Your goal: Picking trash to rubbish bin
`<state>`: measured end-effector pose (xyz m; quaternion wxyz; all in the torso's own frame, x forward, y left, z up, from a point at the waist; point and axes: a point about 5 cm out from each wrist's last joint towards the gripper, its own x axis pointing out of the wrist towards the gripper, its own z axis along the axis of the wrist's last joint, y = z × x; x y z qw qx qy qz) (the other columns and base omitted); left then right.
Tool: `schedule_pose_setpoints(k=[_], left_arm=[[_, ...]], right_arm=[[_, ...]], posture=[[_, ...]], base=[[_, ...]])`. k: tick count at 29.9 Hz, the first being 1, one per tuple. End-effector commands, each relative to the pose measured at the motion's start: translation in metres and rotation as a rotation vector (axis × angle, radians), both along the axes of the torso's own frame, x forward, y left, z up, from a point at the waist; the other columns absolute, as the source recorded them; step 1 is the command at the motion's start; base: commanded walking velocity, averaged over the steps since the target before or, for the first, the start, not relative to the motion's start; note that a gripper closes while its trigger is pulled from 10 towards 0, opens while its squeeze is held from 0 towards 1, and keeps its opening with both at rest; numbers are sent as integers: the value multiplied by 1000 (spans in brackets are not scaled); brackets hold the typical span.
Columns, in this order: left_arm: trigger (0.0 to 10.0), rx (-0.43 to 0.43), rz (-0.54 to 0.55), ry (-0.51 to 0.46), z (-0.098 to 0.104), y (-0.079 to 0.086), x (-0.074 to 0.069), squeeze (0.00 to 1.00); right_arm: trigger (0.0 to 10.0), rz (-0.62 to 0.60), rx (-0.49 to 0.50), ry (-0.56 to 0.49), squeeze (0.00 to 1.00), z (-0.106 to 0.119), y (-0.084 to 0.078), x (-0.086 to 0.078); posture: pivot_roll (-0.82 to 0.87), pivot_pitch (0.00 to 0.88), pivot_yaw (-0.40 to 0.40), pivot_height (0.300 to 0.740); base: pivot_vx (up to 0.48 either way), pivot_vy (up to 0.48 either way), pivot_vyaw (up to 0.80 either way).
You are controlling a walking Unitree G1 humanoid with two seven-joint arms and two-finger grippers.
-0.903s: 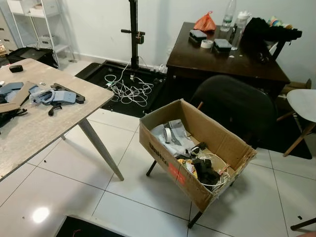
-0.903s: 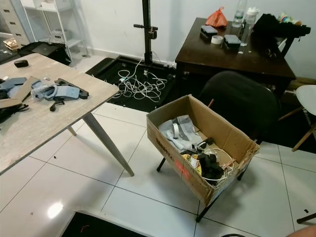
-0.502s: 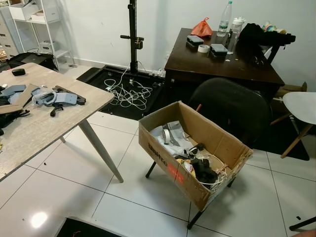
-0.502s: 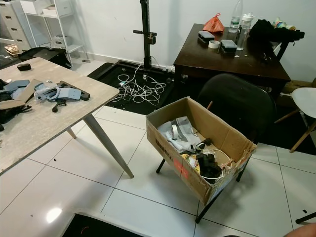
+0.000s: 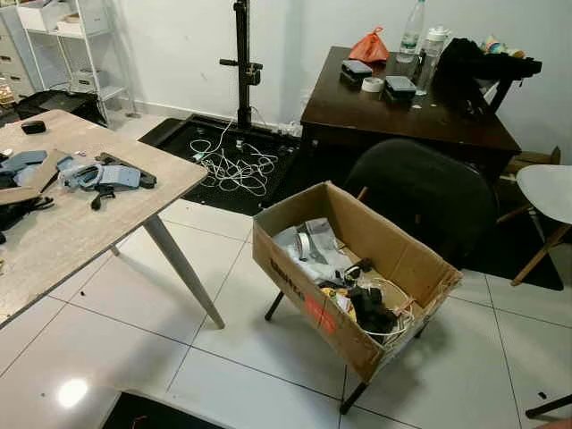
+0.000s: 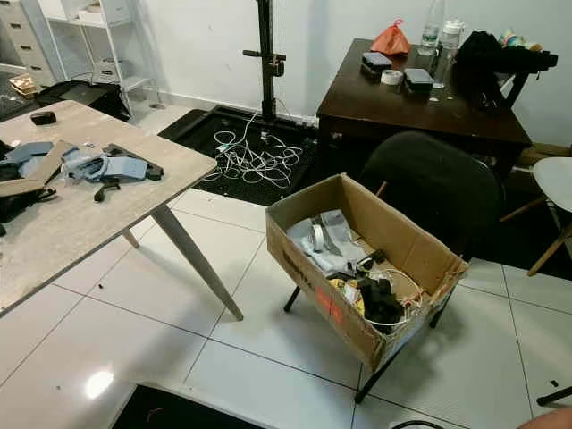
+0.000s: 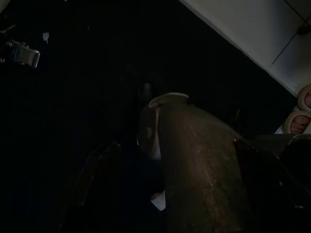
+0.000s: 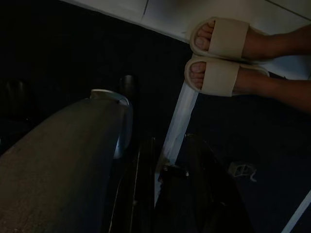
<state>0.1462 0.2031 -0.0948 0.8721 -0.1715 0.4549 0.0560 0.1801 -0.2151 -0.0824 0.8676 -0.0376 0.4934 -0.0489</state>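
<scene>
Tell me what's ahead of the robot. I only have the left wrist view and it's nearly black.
Observer: An open cardboard box stands ahead on thin dark legs, with trash inside.
Operator: Anything still lying out?
Observer: Grey and black bits lie on the light table to the robot's left.
Operator: What's behind the box?
Observer: A black chair, then a dark desk carrying an orange bag.
</scene>
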Motion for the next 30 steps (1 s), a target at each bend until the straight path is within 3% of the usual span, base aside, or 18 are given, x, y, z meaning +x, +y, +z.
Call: schedule_pose_setpoints(k=[1,20,30], left_arm=[[10000,5,17,51,-5,4,-14,0],[10000,25,51,70,-7,7,-23,0],[10000,38,69,67,-5,15,-18,0]], right_arm=[[10000,6,-2,34,0,-4,2,-8],[10000,34,5,51,0,-8,12,-12],[10000,33,13,51,0,-8,14,-12]], posture=[[-19,147,2,740],[6,158,14,740],[9,155,17,740]], base=[[0,0,0],[0,0,0],[0,0,0]])
